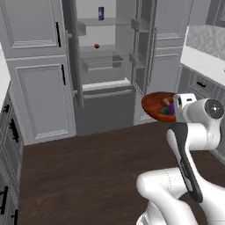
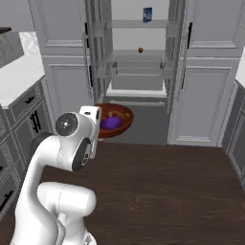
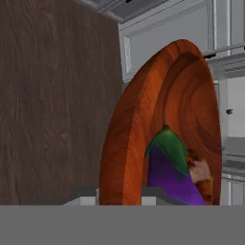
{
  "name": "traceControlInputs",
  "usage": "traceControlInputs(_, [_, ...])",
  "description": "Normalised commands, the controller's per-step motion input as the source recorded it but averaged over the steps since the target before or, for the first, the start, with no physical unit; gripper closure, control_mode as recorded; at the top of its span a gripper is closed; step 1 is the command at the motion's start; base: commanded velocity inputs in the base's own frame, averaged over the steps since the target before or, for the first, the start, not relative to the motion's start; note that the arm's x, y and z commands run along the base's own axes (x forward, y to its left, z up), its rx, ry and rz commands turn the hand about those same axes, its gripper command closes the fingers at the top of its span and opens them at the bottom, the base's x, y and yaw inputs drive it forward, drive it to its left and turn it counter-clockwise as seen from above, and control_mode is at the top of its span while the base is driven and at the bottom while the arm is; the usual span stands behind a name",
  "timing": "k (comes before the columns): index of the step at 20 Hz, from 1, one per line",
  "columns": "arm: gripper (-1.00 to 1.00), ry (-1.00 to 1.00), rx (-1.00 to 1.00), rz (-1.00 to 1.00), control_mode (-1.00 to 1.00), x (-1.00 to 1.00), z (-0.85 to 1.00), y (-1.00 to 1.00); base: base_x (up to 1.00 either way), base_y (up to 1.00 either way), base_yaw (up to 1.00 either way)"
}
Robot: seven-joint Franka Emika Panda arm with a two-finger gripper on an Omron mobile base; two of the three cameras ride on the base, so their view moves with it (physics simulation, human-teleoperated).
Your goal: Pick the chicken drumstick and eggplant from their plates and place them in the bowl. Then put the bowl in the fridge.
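The round, smooth reddish-brown bowl is gripped at its rim by the closed gripper. The shiny purple eggplant and the chicken drumstick are held inside. The open grey fridge is seen at upper centre.

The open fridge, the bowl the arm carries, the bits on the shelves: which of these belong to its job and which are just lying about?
Part of the job:
- bowl, held by the shut gripper
- eggplant in the bowl
- chicken drumstick in the bowl
- fridge, door open

Just lying about:
- blue box on a fridge shelf
- small orange-brown item on a lower shelf
- counter
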Motion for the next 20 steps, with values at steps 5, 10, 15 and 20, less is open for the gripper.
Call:
traceControlInputs(5, [1.00, 0.00, 0.00, 0.00, 1.00, 0.00, 0.00, 0.00, 1.00, -0.51, 0.42])
traceControlInputs(10, [1.00, 0.00, 0.00, 0.00, 1.00, 0.00, 0.00, 0.00, 1.00, -0.36, 0.10])
traceControlInputs(15, [1.00, 0.00, 0.00, 0.00, 1.00, 0.00, 0.00, 0.00, 1.00, -0.22, 0.00])
traceControlInputs(20, [1.00, 0.00, 0.00, 0.00, 1.00, 0.00, 0.00, 0.00, 1.00, -0.38, -0.03])
